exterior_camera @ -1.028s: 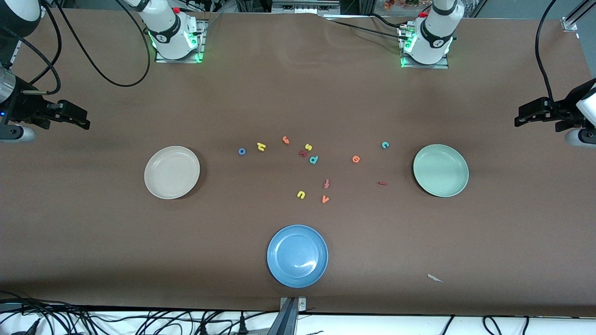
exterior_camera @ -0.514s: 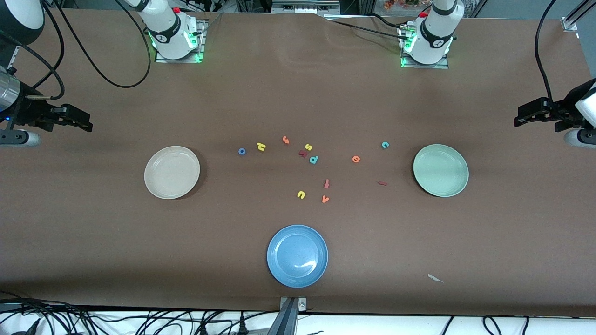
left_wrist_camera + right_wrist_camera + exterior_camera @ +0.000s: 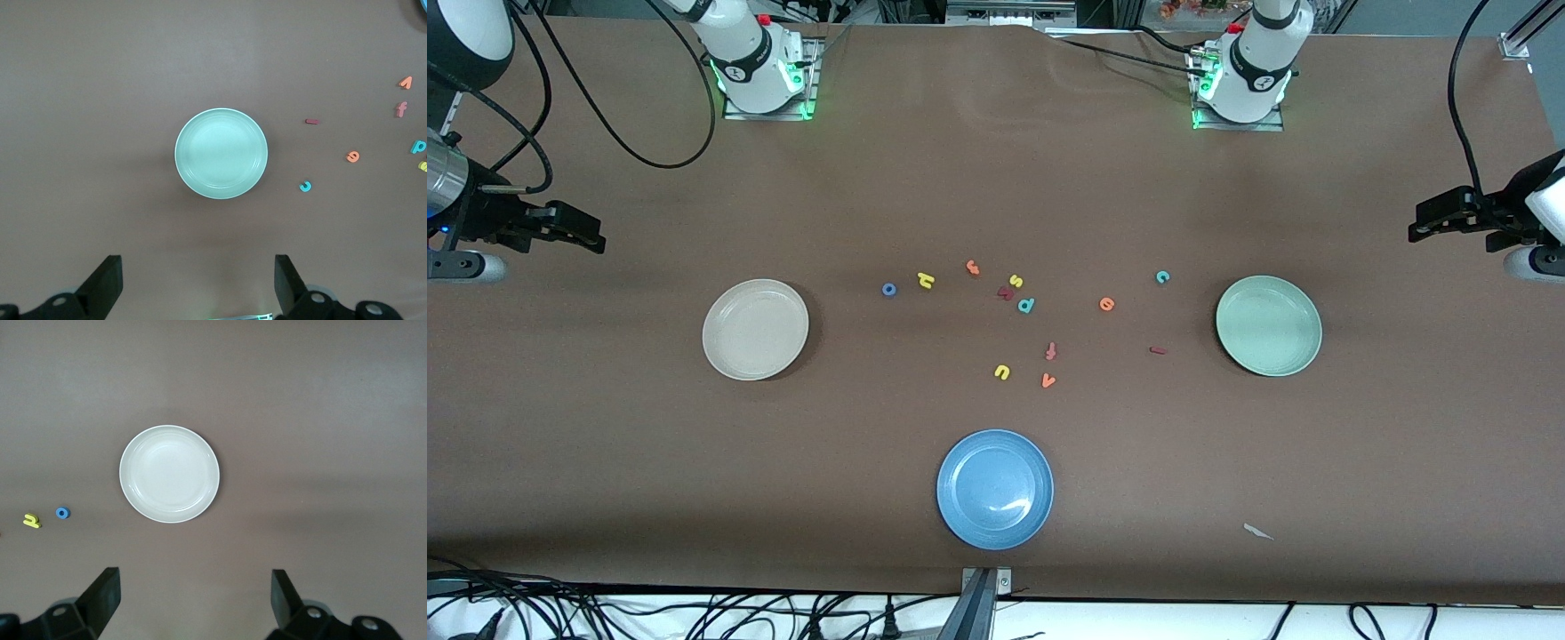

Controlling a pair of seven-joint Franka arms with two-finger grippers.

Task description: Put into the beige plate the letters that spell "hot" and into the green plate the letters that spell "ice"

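- Both grippers are seen spread and empty: right gripper [image 3: 578, 233] at the frame's left edge, left gripper [image 3: 1436, 222] at its right edge, each above bare table.
- Nothing has been sorted yet; beige plate [image 3: 755, 329] and green plate [image 3: 1268, 325] are shown empty.
- Blue o [image 3: 888, 289], yellow h [image 3: 926, 280] and orange t [image 3: 972, 267] are scattered at frame centre, toward the right gripper.
- Teal c [image 3: 1162, 277], orange e [image 3: 1106, 304] and dark red i [image 3: 1158, 350], its long axis running across the frame, are judged likelier work for the left gripper.

Plates: three — beige plate [image 3: 755, 330], green plate [image 3: 1268, 325], blue plate [image 3: 995, 489]. Foam letters [image 3: 1026, 305]: twelve. Paper scrap [image 3: 1257, 532]: one.
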